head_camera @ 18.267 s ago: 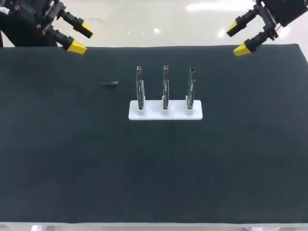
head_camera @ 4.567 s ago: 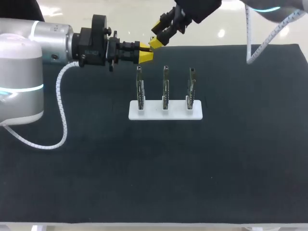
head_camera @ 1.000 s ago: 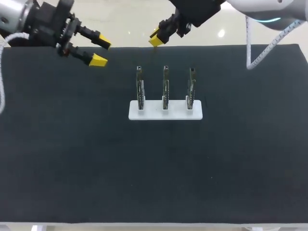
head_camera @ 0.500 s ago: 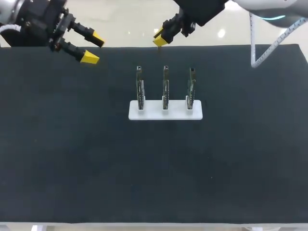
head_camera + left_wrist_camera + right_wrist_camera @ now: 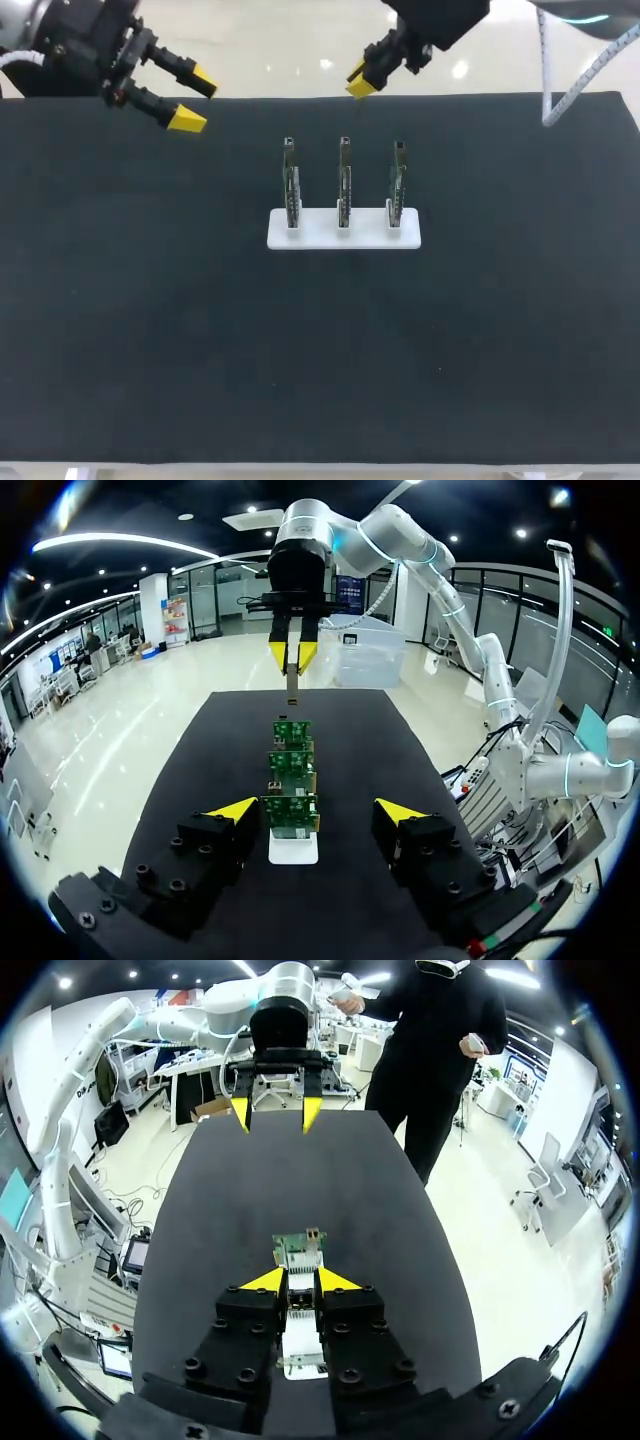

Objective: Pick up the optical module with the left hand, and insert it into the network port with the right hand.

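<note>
The right gripper [image 5: 293,661] pinches a slim dark module [image 5: 291,686], the left gripper [image 5: 195,100] is spread wide, and three upright green boards [image 5: 343,185] stand on one white base [image 5: 318,238].

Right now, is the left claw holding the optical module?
No, the left claw stands open with nothing gripped between its fingers, while the optical module hangs from the shut right claw.

Three circuit boards [image 5: 344,185] are standing in a row on one white base [image 5: 343,240]. One optical module [image 5: 291,686] is hanging beyond the base's far side. Two grippers are hovering there too: the left gripper [image 5: 195,101] and the right gripper [image 5: 360,82].
</note>
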You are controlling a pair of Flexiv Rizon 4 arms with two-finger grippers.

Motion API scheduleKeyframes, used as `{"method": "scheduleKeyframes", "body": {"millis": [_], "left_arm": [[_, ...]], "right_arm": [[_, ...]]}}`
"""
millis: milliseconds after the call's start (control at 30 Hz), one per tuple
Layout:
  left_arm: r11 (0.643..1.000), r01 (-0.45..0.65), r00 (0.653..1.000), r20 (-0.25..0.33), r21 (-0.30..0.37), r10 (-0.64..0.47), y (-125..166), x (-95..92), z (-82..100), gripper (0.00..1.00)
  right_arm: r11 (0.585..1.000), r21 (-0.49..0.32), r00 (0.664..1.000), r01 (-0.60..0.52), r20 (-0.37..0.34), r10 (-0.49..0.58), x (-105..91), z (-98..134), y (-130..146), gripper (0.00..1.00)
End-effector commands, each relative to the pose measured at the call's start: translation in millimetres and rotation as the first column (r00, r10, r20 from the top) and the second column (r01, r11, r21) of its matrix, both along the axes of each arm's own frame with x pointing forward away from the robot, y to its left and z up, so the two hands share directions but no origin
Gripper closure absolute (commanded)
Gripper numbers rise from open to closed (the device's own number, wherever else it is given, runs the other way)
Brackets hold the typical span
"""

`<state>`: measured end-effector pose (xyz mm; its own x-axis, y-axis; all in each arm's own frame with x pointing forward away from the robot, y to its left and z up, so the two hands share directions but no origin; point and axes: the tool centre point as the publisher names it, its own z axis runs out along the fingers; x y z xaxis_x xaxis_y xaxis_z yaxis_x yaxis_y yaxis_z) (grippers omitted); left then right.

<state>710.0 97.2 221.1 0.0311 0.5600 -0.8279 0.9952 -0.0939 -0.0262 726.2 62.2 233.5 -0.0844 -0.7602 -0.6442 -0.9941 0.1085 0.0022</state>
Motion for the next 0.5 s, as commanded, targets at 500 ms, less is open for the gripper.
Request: {"method": "scheduleKeyframes", "body": {"millis": [500], "left_arm": [[1.0, 0.001, 1.0, -0.002, 0.003, -0.001, 0, 0.9, 0.2, 0.0]], "right_arm": [[0.998, -0.032, 0.999, -0.044, -0.018, 0.044, 16.6, -32, -42, 1.0]]}}
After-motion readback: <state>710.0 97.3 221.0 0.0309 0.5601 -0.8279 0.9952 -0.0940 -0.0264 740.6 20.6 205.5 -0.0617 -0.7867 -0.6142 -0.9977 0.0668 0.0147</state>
